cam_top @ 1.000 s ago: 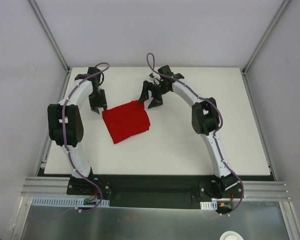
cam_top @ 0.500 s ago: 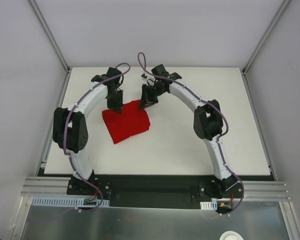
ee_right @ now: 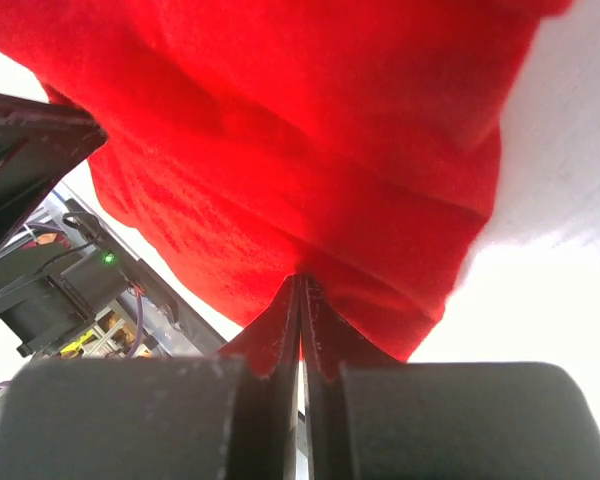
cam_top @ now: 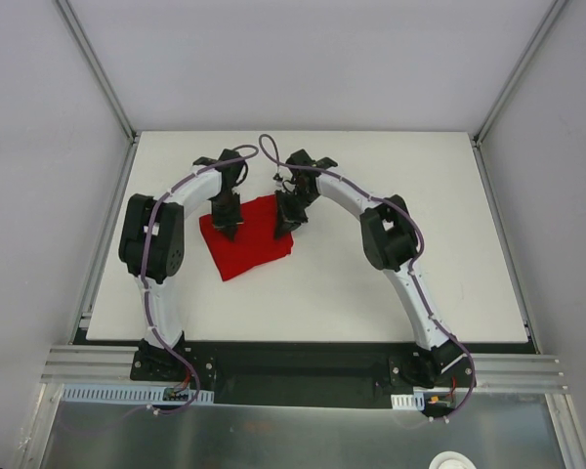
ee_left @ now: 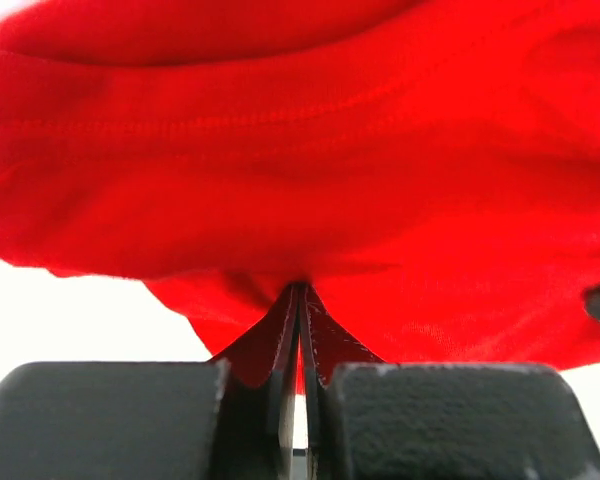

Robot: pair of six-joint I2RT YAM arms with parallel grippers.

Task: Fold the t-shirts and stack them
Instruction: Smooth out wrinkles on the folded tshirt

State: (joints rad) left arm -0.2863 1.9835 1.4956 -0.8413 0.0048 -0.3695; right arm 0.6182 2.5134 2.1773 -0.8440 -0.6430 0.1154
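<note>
Left tool (cam_top: pixel 227 223) and right tool (cam_top: pixel 285 223), seen from above, both sit over the red t-shirt (cam_top: pixel 249 244). The shirt lies as a rough square on the counter (cam_top: pixel 371 283), left of centre. In the left wrist view, the jaws are pressed together, pinching a tuck of red cloth. The right wrist view shows the same pinch on the fabric. Two matched grips probably let the cloth rise evenly for a fold.

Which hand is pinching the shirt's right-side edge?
The right hand, shut on the red t-shirt's right edge; the left hand pinches fabric nearer its left corner.
</note>
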